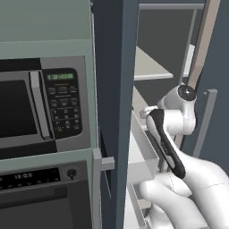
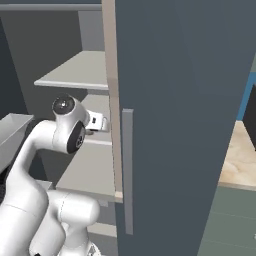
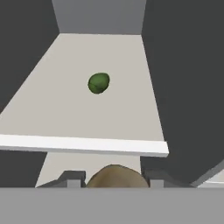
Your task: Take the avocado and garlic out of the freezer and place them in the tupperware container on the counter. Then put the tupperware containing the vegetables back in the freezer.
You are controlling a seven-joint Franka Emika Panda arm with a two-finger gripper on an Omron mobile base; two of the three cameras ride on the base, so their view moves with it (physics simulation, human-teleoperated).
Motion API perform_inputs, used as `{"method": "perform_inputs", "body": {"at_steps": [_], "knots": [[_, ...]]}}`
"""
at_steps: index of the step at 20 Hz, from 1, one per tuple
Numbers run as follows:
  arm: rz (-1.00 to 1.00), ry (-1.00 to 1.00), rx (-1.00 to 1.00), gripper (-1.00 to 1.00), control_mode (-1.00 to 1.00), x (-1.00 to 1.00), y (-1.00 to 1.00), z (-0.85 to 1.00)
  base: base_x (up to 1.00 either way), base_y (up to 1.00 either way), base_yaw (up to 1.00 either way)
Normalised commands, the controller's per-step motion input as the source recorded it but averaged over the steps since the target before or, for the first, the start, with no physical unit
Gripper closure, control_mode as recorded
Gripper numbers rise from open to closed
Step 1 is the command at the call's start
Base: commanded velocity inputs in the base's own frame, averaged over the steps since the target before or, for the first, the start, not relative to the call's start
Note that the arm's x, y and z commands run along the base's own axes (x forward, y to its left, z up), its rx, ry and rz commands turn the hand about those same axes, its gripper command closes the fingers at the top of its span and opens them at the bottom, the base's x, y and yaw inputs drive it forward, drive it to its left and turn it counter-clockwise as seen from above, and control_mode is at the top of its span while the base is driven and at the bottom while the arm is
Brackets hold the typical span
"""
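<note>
In the hand view the dark green avocado (image 3: 99,83) lies alone on a pale freezer shelf (image 3: 57,118), ahead of the hand and apart from it. The tan garlic (image 3: 116,176) sits between the two finger tips of my gripper (image 3: 114,181), which is shut on it just in front of the shelf's white front edge. From the right base view my arm reaches into the open freezer (image 2: 180,125), past its grey handle (image 2: 128,170), with the hand (image 2: 96,122) at the middle shelf. A strip of the beige counter (image 2: 241,160) shows at the right. The tupperware container is out of view.
The freezer door's edge (image 1: 114,112) stands between the microwave (image 1: 40,103) with the oven (image 1: 40,197) below it and the shelves. A white door bin (image 1: 142,154) hangs close beside my forearm. Dark freezer walls close in on both sides of the shelf.
</note>
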Motion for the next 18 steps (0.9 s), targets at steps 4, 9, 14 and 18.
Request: {"method": "perform_inputs", "body": {"at_steps": [4,9,14,18], "knots": [[-0.02,0.12,0.05,1.00,-1.00,-0.82,0.00,0.63,0.00,0.00,0.00],[-0.04,0.10,0.00,1.00,-1.00,-0.78,0.00,0.51,0.00,0.00,0.00],[-0.04,0.08,0.00,1.00,-1.00,-0.56,-0.01,0.28,0.00,0.00,0.00],[-0.03,0.02,0.00,1.00,-1.00,-0.53,-0.12,0.06,0.00,0.00,0.00]]}}
